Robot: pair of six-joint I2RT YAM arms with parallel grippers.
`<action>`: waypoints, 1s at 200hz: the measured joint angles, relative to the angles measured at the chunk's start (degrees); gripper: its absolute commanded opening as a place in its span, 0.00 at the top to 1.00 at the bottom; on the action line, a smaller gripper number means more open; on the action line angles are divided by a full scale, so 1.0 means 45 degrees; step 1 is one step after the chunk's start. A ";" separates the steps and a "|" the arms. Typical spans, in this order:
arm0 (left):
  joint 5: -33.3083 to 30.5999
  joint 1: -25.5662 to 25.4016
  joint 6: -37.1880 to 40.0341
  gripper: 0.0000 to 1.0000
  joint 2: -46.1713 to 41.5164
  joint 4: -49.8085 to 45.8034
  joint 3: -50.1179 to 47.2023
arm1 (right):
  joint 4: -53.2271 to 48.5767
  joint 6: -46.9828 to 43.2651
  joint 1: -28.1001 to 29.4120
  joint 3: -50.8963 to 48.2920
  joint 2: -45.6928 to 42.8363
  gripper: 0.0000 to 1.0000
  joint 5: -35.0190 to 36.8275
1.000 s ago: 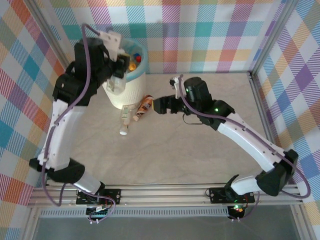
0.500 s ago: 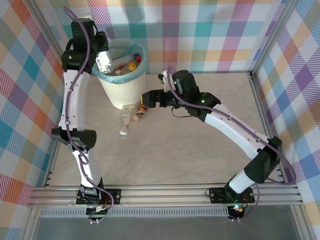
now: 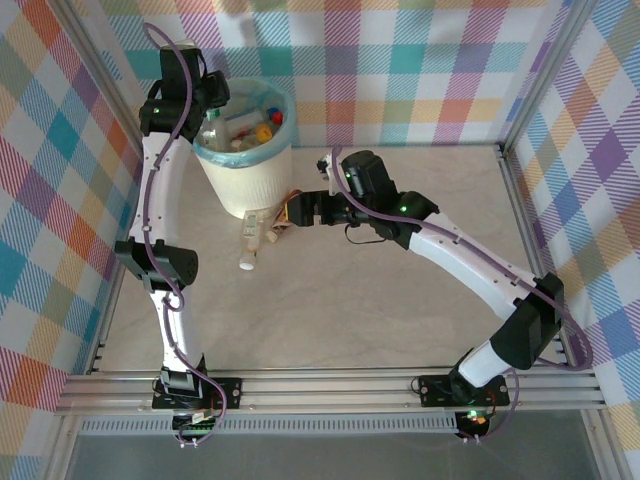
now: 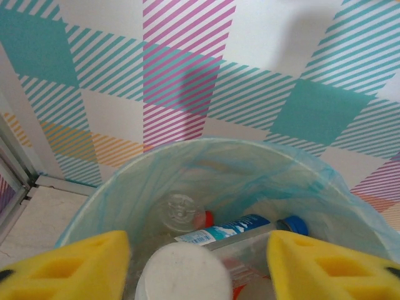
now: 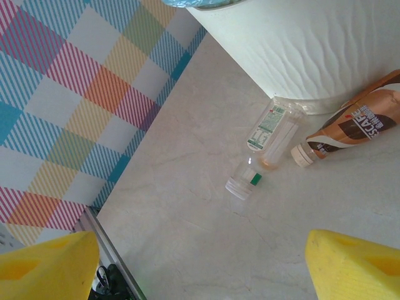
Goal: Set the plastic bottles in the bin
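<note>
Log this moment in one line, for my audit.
left tool open over round white ribbed bin | right tool open near brown-labelled plastic bottle on table

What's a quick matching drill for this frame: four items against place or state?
1. brown-label bottle
2. blue-label bottle
3. right fingers
4. bin

A. down inside the bin
B. white, ribbed, upright
C. wide apart, nothing between
D. lying on the table beside the bin

Pairs: 1-D, 2-A, 3-C, 4-B.
</note>
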 measured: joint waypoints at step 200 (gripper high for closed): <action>0.1015 0.0000 0.0869 0.54 0.1525 0.0262 0.0457 | -0.0379 -0.0053 0.0073 -0.0019 0.0228 0.14 -0.0005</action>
